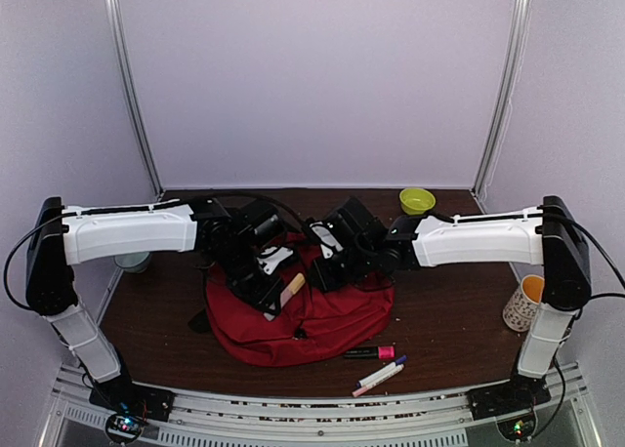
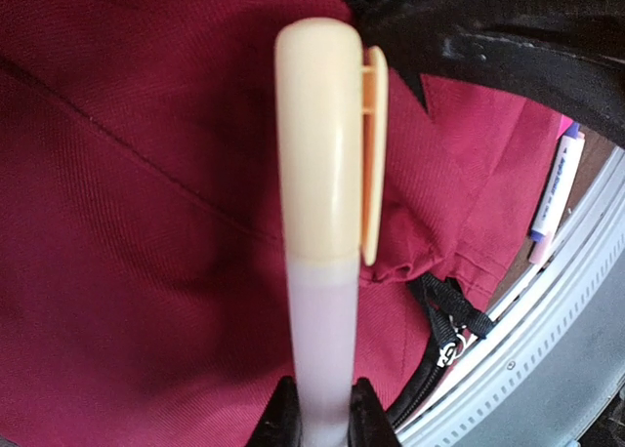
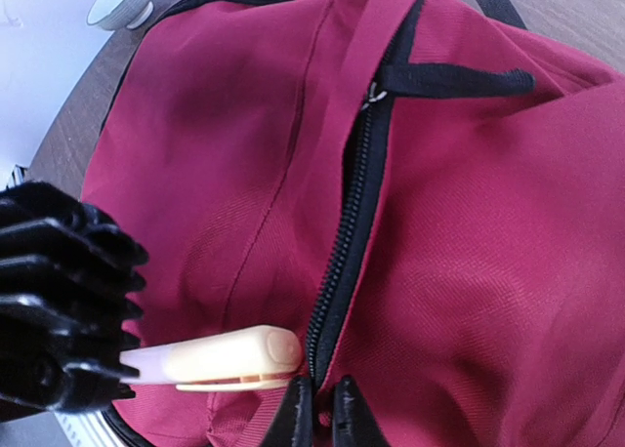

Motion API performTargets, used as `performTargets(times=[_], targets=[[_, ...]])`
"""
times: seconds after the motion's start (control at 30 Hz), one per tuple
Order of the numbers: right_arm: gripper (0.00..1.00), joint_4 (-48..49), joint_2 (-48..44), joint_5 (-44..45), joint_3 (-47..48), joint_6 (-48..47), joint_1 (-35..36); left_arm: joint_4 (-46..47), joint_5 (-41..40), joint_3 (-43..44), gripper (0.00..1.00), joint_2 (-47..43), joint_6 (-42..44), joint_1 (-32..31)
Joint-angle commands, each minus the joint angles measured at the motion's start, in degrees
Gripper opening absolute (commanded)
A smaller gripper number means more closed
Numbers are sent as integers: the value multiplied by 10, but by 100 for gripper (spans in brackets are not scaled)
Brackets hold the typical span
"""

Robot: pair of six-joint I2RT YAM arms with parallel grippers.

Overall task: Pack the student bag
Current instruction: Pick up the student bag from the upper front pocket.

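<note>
Student bag (image 1: pixel 303 320), dark red, lies slumped in the middle of the brown bench (image 1: pixel 439 320), with both arms reaching over it. The left pincer (image 2: pixel 322 423) is clamped tight on the pale barrel of a yellow-capped highlighter (image 2: pixel 317 174), held just above the red fabric. The right pincer (image 3: pixel 319 418) has its jaws drawn almost together at the bag's black zipper (image 3: pixel 356 203), seemingly pinching its edge, though the view there is cramped.

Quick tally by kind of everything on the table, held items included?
Backpack: 1
Markers: 4 (yellow-capped one held; two pale ones lying close together)
Bowls: 2 (green, white)
Cup: 1
Total: 8
</note>
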Motion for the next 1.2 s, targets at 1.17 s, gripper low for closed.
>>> performTargets(times=[1.17], targets=[[0,28,-91,-25,-64,30,2,27,61,152,0,125,0,33]])
